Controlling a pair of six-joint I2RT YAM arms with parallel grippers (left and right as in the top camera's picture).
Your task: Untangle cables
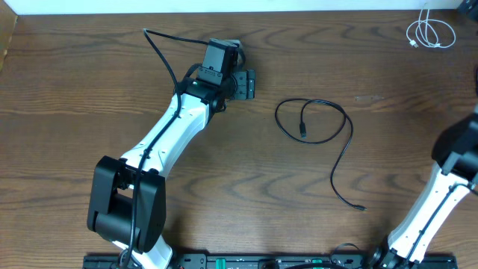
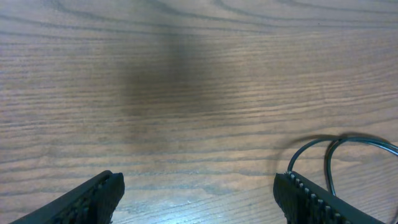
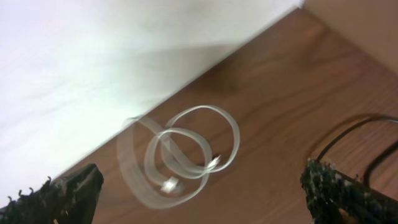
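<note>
Both spread, empty: left gripper (image 2: 199, 186), right gripper (image 3: 202, 180). Risk: careless pinch could push white cable (image 3: 180, 155), coiled at far-right edge, off table (image 1: 224, 187).

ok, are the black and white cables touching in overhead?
No, the black cable lies centrally and the white cable sits coiled near the top right edge, apart.

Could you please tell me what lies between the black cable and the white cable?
Nothing but bare table separates the black cable from the white cable, seen overhead.
</note>
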